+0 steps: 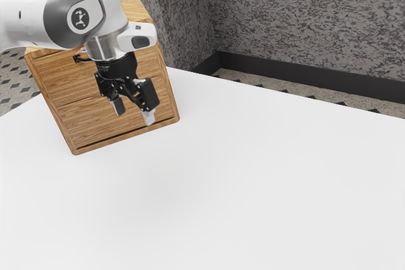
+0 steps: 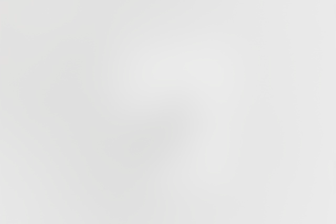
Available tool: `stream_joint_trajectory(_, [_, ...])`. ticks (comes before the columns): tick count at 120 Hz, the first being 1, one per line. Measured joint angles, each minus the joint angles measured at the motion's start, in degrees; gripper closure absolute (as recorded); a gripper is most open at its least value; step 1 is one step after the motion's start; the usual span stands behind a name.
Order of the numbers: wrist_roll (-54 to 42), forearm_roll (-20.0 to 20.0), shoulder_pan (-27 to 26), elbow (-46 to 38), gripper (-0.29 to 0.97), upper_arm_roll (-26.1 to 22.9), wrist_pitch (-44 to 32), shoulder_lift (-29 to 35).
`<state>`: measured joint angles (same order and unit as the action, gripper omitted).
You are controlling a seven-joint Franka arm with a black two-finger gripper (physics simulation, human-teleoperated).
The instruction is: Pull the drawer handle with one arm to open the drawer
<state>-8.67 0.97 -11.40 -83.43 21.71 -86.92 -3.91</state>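
Note:
A wooden drawer cabinet (image 1: 82,102) stands at the far left of the white table (image 1: 253,175), its front facing the exterior view's lower right. A small black handle (image 1: 80,58) shows on its upper drawer, partly hidden by my arm. Both drawer fronts sit flush with the cabinet. My black gripper (image 1: 133,110) hangs in front of the cabinet, pointing down, open with nothing between its fingers. It is lower than the handle and to its right. The wrist view has plain white table surface (image 2: 168,98) under my hand.
A dark speckled wall (image 1: 304,11) with a black baseboard runs behind the table. The table stretches wide and bare toward the exterior view's right and front. A patterned floor (image 1: 12,80) shows past the left edge.

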Motion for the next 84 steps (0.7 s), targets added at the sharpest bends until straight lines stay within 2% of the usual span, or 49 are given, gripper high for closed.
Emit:
stream_joint_trajectory(25, [-0.3, 0.8, -0.3, 0.0, 0.00, 0.5, 0.0, 0.0])
stream_joint_trajectory(32, [-0.4, 1.3, -0.5, 2.3, 0.00, 1.1, 0.2, 0.6])
stream_joint_trajectory(45, [-0.5, 0.1, -0.5, 4.8, 0.00, -0.1, 0.5, 5.5])
stream_joint_trajectory(55, [-0.5, -0.8, -0.4, 5.1, 0.00, -0.4, 0.1, 5.5])
stream_joint_trajectory(65, [-0.7, -4.7, -0.7, 5.1, 0.00, -0.5, -1.2, 3.7])
stream_joint_trajectory(84, [-3.1, -15.3, -2.4, 4.5, 0.00, -0.6, -5.0, 2.7])
